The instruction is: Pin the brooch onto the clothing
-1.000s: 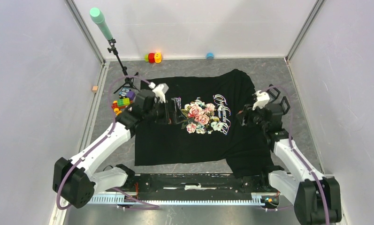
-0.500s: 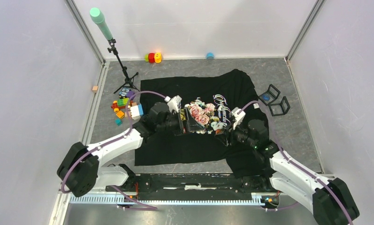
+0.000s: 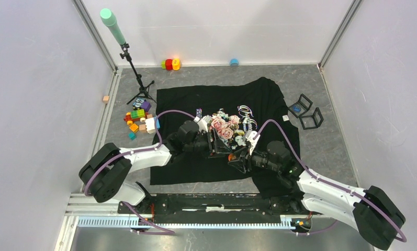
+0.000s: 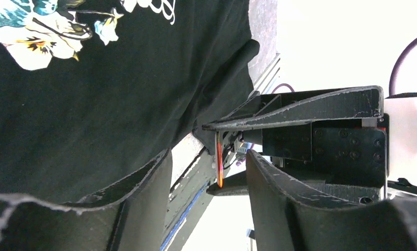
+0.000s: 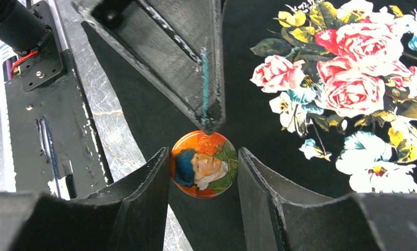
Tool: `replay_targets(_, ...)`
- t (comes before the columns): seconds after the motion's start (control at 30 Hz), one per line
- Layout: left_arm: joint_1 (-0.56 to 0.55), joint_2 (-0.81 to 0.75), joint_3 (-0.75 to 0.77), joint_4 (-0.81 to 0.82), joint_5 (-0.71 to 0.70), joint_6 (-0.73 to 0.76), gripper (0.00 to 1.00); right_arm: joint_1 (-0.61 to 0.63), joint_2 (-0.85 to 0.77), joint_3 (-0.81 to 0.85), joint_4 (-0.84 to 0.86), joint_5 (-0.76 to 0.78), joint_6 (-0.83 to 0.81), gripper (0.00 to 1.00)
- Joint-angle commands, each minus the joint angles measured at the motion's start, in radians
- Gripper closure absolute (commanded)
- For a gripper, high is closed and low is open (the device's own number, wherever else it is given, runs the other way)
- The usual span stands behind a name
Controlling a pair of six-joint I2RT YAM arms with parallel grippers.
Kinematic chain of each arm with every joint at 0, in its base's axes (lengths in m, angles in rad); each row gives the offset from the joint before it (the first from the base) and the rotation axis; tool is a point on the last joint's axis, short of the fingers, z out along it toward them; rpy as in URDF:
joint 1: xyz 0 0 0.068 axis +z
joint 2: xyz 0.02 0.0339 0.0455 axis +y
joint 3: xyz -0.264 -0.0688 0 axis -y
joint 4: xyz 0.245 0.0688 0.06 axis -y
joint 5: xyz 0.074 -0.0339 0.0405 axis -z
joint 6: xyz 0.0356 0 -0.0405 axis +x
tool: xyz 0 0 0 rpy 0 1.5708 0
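The clothing, a black T-shirt (image 3: 185, 99) with a rose print (image 3: 223, 128), lies flat on the grey floor. My right gripper (image 5: 203, 154) is shut on the brooch (image 5: 203, 164), a round orange badge with a portrait, holding it by its edges just above the shirt (image 5: 279, 172) below the roses. In the top view my right gripper (image 3: 236, 157) faces my left gripper (image 3: 219, 145). My left gripper (image 4: 207, 157) is open. One of its fingertips (image 5: 211, 123) is close to the brooch's top edge. The left wrist view shows the brooch (image 4: 219, 167) edge-on.
A tripod stand with a green cylinder (image 3: 130, 57) stands at the back left. Toy blocks (image 3: 138, 117) lie left of the shirt. Two black frames (image 3: 306, 111) lie to its right. A red-yellow toy (image 3: 170, 64) and a blue cap (image 3: 234, 61) sit by the back wall.
Both arms have swung inward from the shirt's left and right sides. The two grippers now meet over the shirt just below the rose print.
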Motion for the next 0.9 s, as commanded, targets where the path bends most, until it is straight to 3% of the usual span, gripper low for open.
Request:
replay_targets(0.0,-0.005,0.000,0.015,0.074,0.033,-0.037,0.43,0.032,0.005,0.008,0.085,0.032,-0.006,0.63)
replay_targets(0.07,-0.005,-0.002,0.016,0.057,0.030,-0.031,0.44,0.039,0.017,0.013,0.085,0.034,-0.007,0.63)
replay_targets(0.2,-0.007,-0.007,-0.002,0.055,0.025,-0.034,0.57,0.046,0.043,0.018,0.100,0.035,-0.005,0.63)
replay_targets(0.57,-0.014,-0.019,-0.020,0.010,0.004,-0.021,0.60,0.061,0.058,0.024,0.106,0.049,-0.008,0.64)
replay_targets(0.87,-0.028,-0.019,-0.019,0.001,0.001,-0.020,0.69,0.064,0.055,0.020,0.103,0.059,-0.008,0.65)
